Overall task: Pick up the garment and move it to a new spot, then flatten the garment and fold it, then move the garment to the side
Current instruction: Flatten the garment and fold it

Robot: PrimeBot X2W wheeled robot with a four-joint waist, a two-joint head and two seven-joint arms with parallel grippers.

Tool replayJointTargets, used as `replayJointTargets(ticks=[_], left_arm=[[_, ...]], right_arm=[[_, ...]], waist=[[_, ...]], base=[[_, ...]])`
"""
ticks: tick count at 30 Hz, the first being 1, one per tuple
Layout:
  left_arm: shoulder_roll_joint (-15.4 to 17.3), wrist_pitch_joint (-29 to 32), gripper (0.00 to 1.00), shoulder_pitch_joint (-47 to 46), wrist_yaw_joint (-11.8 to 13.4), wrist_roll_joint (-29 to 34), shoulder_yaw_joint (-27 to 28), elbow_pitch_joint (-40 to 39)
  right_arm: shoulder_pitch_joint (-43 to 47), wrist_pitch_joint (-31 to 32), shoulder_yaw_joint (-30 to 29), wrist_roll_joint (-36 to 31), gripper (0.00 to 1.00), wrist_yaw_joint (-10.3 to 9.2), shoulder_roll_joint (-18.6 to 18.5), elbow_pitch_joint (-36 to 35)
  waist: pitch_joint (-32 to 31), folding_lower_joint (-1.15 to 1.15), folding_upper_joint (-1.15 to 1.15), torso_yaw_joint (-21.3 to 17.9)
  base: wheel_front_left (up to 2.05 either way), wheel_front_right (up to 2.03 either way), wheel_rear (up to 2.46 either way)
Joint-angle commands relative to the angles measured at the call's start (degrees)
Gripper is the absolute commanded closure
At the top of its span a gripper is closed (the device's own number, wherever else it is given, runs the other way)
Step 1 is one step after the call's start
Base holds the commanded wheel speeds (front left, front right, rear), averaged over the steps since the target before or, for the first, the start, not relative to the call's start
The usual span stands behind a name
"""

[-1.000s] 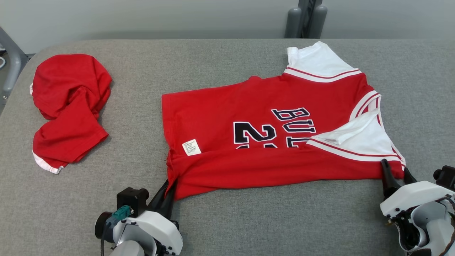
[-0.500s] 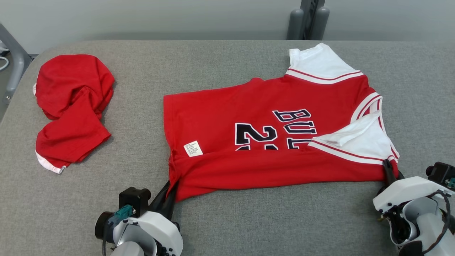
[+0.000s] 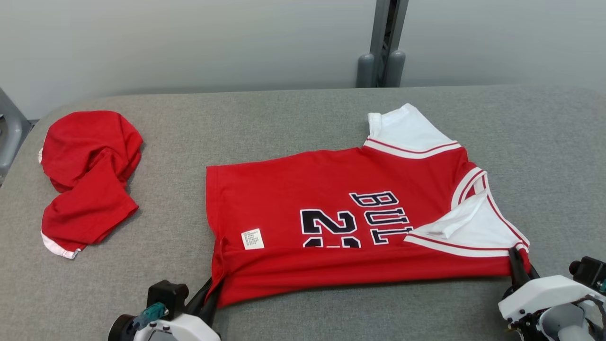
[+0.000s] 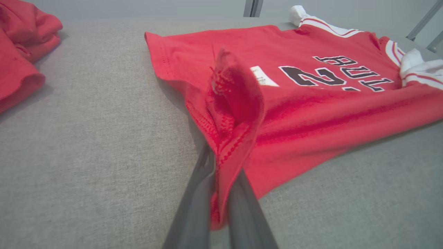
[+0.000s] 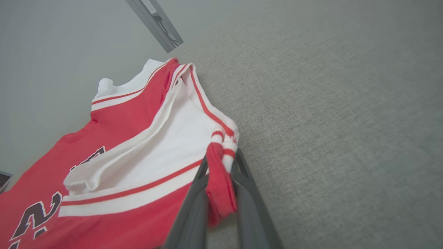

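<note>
Lying print up on the grey surface (image 3: pixel 284 113), from centre out toward 3 o'clock: the red garment (image 3: pixel 331 222), its near strip folded over the lower edge of the numbers. Clamped on the hem corner at 7 o'clock, same as a second ago: left end effector (image 3: pixel 208 297), tight on bunched red cloth. Newly closed on the striped shoulder corner at 4 o'clock: right end effector (image 3: pixel 519 265), spread wide around that corner a second ago, now with red and white trim pinched between the fingers (image 5: pixel 193 207). Also tilted up since then: the head camera, hence the whole scene sitting lower, with no real shift of cloth. Judged from this: both near corners secured, so ready for lifting or drawing taut. Well apart at 9 o'clock: a crumpled second red garment (image 3: pixel 87 161).
</note>
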Motion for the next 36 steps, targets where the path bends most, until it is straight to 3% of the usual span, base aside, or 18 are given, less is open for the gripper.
replayJointTargets(ticks=[1,13,18,19,20,21,22,36], left_arm=[[1.64,0.49,1.0,0.93,0.2,-0.36,0.27,-0.42],[7.98,6.07,1.0,9.31,0.78,-1.56,-0.27,-9.49],[8.92,7.27,1.0,11.32,1.66,-2.49,0.15,-12.17],[9.05,7.68,0.94,11.69,1.95,-2.6,0.24,-12.55],[9.1,7.96,0.58,11.96,2.2,-2.67,0.21,-12.82],[9.14,8.18,0.04,12.08,2.34,-2.71,0.1,-13.1],[8.99,8.56,0.0,12.13,2.61,-2.81,0.04,-13.35],[6.75,4.71,0.0,10.39,6.99,-4.14,3.65,-15.92]], right_arm=[[1.51,0.24,-0.39,0.52,1.0,-0.13,-0.67,-1.25],[13.78,5.8,-1.8,-0.18,1.0,-0.15,1.03,-13.07],[17.09,8.27,-3.1,-0.07,1.0,-0.15,1.2,-17.2],[17.56,8.38,-3.66,-0.39,0.6,-0.16,1.23,-18.2],[17.9,8.91,-3.99,0.13,0.0,-0.17,1.24,-18.85],[18.27,9.16,-4.1,0.16,0.0,-0.18,1.28,-19.65],[18.39,9.53,-4.07,0.38,0.0,-0.13,1.35,-20.32],[16.29,9.74,-5.47,-4.59,0.0,-0.07,1.54,-29.95]], waist=[[-1.3,0.0,0.0,-1.12],[-3.82,0.0,0.0,-3.42],[-3.62,0.0,0.0,-3.43],[-3.56,0.0,0.0,-3.39],[-3.55,0.0,0.0,-3.31],[-3.53,0.0,0.0,-3.21],[-3.51,0.0,0.0,-3.08],[-2.94,0.0,0.0,-1.07]], base=[[0.0,0.0,0.0],[0.0,0.0,0.0],[0.0,0.0,0.0],[0.0,0.0,0.0],[0.0,0.0,0.0],[0.0,0.0,0.0],[0.0,0.0,0.0],[0.0,0.0,0.0]])
